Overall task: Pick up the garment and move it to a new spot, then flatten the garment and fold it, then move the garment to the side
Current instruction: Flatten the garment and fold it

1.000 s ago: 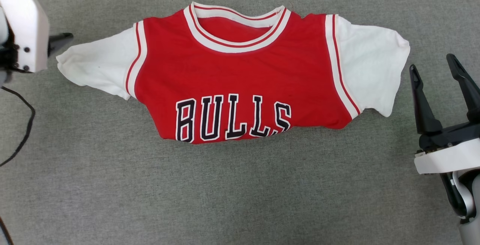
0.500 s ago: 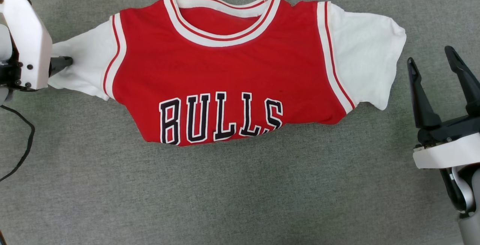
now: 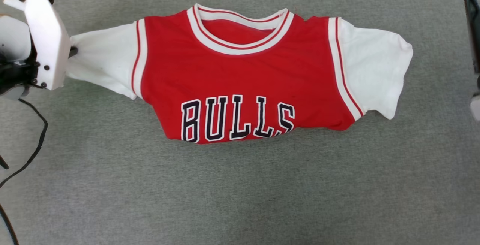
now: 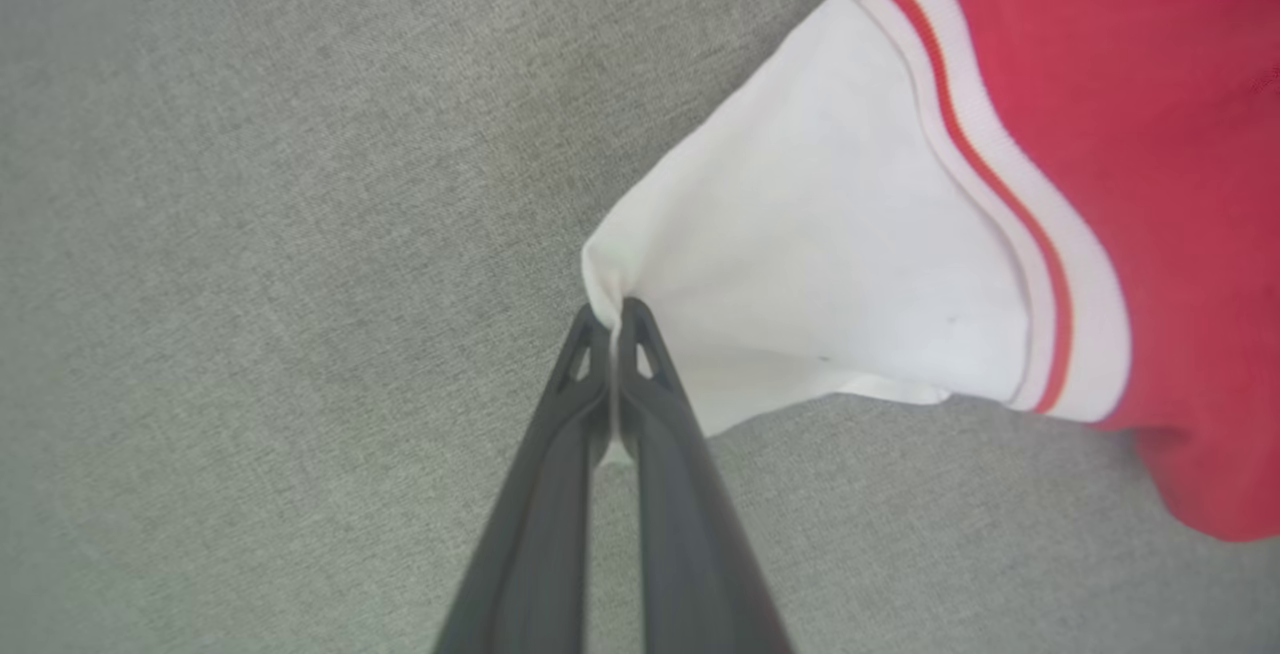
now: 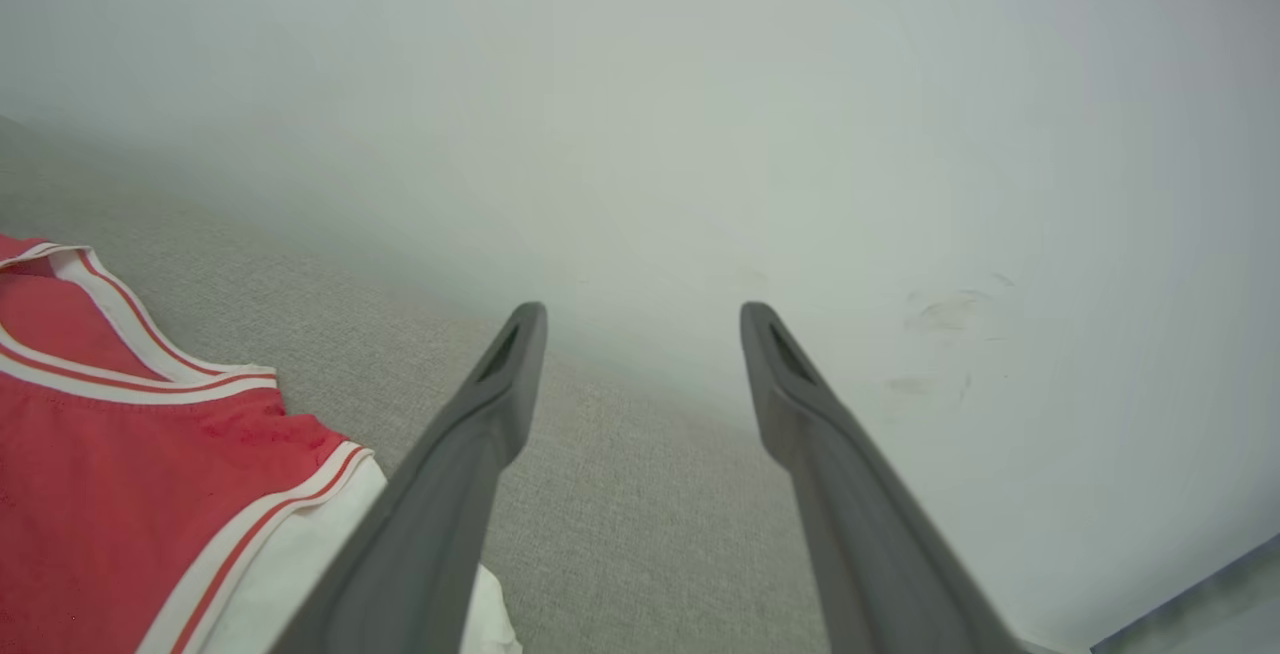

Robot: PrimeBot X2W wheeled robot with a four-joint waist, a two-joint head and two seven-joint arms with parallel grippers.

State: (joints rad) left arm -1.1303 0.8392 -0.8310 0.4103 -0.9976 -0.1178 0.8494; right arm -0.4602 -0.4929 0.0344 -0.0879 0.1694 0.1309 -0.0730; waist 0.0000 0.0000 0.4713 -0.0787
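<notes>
The garment [image 3: 240, 76], a red jersey with white sleeves and black "BULLS" lettering, lies front up on the grey surface, its lower part folded under. My left gripper [image 4: 612, 314] is shut on the tip of the garment's [image 4: 830, 284] white sleeve, which is drawn to a pinched point. In the head view that sleeve [image 3: 101, 63] runs to my left wrist housing [image 3: 41, 39] at the left edge. My right gripper [image 5: 640, 319] stands open with nothing between its fingers, above the surface beside the garment's [image 5: 120, 474] other shoulder. One dark finger of the right gripper [image 3: 471, 27] shows at the head view's right edge.
A grey fabric surface [image 3: 240, 192] spreads under and around the jersey. A black cable [image 3: 32, 151] loops over it at the lower left. A pale wall [image 5: 700, 134] rises behind the surface in the right wrist view.
My left gripper has closed on the end of the white sleeve. The head view has shifted, and my right gripper now sits higher at the right edge, mostly out of frame.
</notes>
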